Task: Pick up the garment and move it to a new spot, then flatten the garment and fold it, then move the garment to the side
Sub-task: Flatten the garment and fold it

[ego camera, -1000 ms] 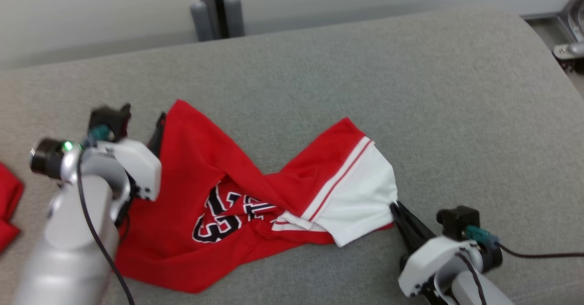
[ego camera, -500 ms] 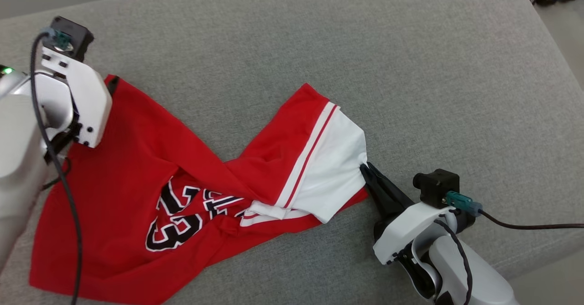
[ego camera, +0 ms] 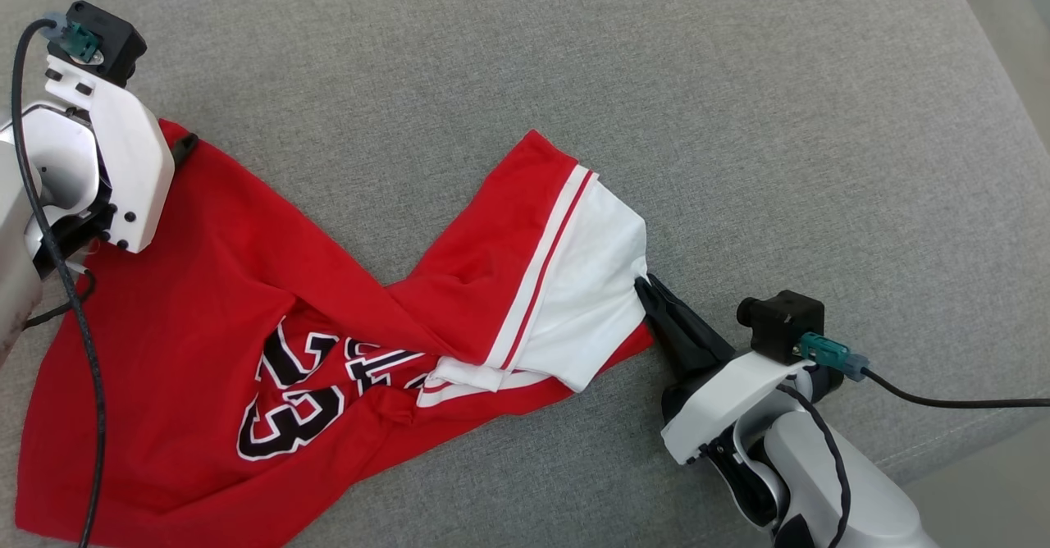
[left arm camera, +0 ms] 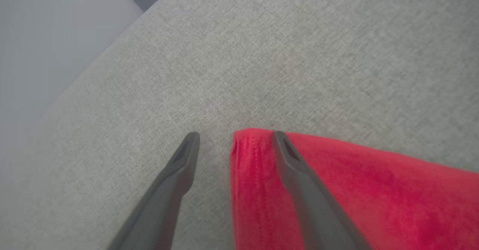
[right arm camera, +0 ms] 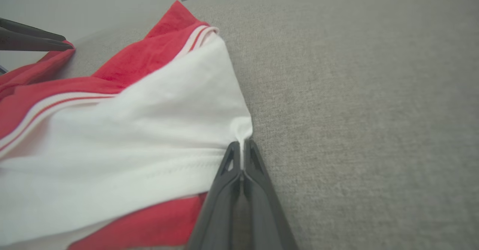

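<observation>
No brand name or label can be read on the garment [ego camera: 205,285]. The only writing is a set of black characters edged in white, printed on the red cloth at about 7 o'clock in the head view. Two of them look like a "33", lying turned sideways. The characters above them are partly swallowed by a fold and cannot be read with certainty.

The garment is spread, twisted, across the grey cushion [ego camera: 738,121], filling the area from 9 to 6 o'clock of the head view. Its lower left edge is cut off by the frame. A white panel [ego camera: 574,294] trimmed with a red and white stripe is folded over the red body near the centre, and what lies beneath it is hidden.

The right gripper [ego camera: 644,285] is seen at 4 o'clock, its fingers pressed together on the corner of the white panel. The pinch is plain in the right wrist view.

The left gripper [left arm camera: 235,134] is found at 10 o'clock in the head view, mostly hidden there by its white housing. In the left wrist view its fingers are held apart at the garment's red corner, one over red cloth, one over cushion. Whether they touch the cloth cannot be told.
</observation>
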`<state>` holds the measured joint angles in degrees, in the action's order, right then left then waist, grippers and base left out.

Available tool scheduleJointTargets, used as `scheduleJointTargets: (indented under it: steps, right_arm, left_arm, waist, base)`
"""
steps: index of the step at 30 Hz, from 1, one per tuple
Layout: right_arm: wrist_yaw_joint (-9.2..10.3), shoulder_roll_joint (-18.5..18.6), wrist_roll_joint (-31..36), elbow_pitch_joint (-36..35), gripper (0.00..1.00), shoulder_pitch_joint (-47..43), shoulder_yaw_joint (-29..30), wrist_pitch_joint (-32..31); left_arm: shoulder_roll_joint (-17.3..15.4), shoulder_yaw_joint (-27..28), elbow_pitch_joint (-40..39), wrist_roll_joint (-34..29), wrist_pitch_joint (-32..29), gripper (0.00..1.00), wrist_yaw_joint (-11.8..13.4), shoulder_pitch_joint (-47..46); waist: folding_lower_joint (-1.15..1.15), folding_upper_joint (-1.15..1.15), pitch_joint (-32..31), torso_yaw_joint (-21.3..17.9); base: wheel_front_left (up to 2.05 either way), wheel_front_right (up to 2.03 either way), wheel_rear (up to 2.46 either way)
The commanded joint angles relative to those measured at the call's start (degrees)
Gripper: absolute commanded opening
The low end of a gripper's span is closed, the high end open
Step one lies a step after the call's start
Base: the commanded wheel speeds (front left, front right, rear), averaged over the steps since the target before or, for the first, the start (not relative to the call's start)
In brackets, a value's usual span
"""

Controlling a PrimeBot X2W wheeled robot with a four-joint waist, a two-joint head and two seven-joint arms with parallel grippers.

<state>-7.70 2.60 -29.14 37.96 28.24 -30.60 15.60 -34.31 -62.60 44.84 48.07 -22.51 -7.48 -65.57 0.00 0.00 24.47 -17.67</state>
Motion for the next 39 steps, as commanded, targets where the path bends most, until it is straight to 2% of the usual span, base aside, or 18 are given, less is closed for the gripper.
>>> scheduleJointTargets:
  steps: [1, 10, 11, 12, 13, 14, 26, 34, 39]
  right_arm:
    - [0.37, 0.58, -0.35, 1.27, 0.0, -0.23, -0.14, -0.72]
    - [0.42, 0.57, -0.4, 1.63, 0.0, -0.16, -0.11, -0.79]
    - [0.41, 0.57, -0.39, 1.65, 0.0, -0.16, -0.14, -0.79]
    - [0.42, 0.57, -0.41, 1.67, 0.0, -0.15, -0.13, -0.79]
    - [0.42, 0.57, -0.42, 1.71, 0.0, -0.14, -0.15, -0.82]
    - [0.42, 0.57, -0.44, 1.77, 0.0, -0.12, -0.18, -0.83]
    - [0.42, 0.53, 0.06, 2.63, 0.0, -0.56, 0.51, -0.83]
    - [0.34, 0.7, -0.56, 2.95, 0.0, -1.78, 3.29, -0.48]
    - [0.26, 1.97, -1.78, 2.73, 0.0, -2.85, 6.69, -0.36]
  left_arm:
    - [-0.49, -0.96, -0.17, 1.16, 0.02, 1.0, 0.03, -1.15]
    - [-0.79, -7.15, -0.12, 7.43, 1.56, 1.0, 0.03, -3.24]
    - [-0.67, -7.57, -0.01, 7.89, 1.57, 0.94, 0.03, -3.31]
    - [-0.56, -7.9, 0.1, 8.4, 1.48, 0.62, 0.02, -3.42]
    - [-0.51, -8.19, 0.27, 8.96, 1.49, 0.26, 0.03, -3.64]
    - [-0.49, -8.41, 0.49, 9.37, 1.64, 0.0, 0.03, -3.92]
    - [1.14, -10.15, 2.24, 11.55, 4.78, 0.0, 0.02, -3.75]
    - [3.43, -10.43, 3.26, 11.95, 11.5, 0.0, 0.02, -0.39]
    - [6.25, -10.53, 4.93, 12.43, 17.4, 0.0, 0.02, 3.03]
  waist:
    - [0.0, 0.0, 0.18, -0.02]
    - [0.0, 0.0, 0.87, 0.09]
    - [0.0, 0.0, 0.91, 0.1]
    - [0.0, 0.0, 0.93, 0.12]
    - [0.0, 0.0, 0.95, 0.13]
    - [0.0, 0.0, 0.95, 0.16]
    - [0.0, 0.0, -0.87, 1.64]
    - [0.0, 0.0, -5.89, 4.74]
    - [0.0, 0.0, -10.92, 8.66]
  base:
    - [0.0, 0.0, 0.0]
    - [0.0, 0.0, 0.0]
    - [0.0, 0.0, 0.0]
    - [0.0, 0.0, 0.0]
    - [0.0, 0.0, 0.0]
    - [0.0, 0.0, 0.0]
    - [0.0, 0.0, 0.0]
    - [0.0, 0.0, 0.0]
    - [0.0, 0.0, 0.0]
